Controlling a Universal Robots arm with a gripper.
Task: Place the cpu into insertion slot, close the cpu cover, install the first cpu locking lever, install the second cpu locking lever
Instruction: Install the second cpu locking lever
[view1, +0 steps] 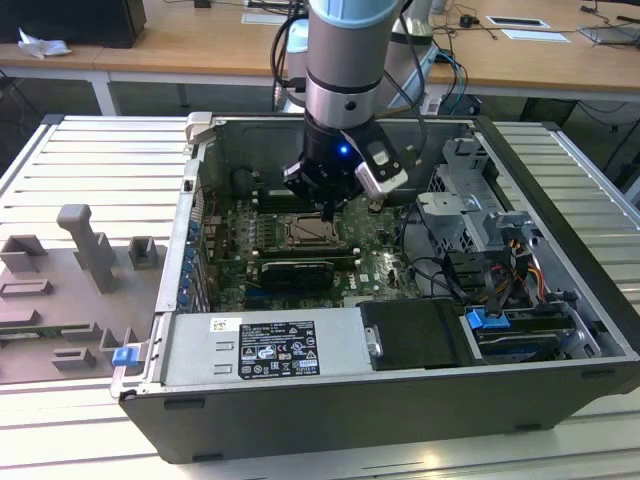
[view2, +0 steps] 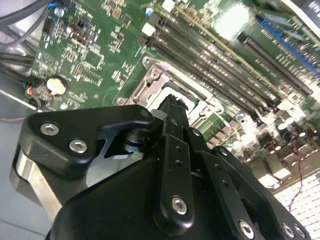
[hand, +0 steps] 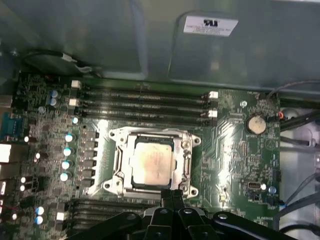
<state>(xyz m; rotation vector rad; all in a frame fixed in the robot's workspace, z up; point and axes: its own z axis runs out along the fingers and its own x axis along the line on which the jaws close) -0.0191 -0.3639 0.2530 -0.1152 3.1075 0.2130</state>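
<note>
The cpu (hand: 153, 162) sits in the insertion slot (hand: 131, 183), with the cpu cover (hand: 187, 161) apparently down around it, at 12 o'clock from the clenched, empty end effector (hand: 173, 194). Placement looks done; whether either lever is latched, I cannot tell.

In the second wrist view the black gripper (view2: 172, 107) fills the near part of the picture, its fingers pressed together into one narrow tip that reaches over the edge of the cpu cover (view2: 150, 85), a silvery metal frame lying on the green motherboard (view2: 95, 50). Just beyond the cover run several long dark memory slots (view2: 210, 60), side by side. A round coin battery (view2: 56, 85) sits on the board well apart from the cover, near some thin wires (view2: 30, 92).
</note>
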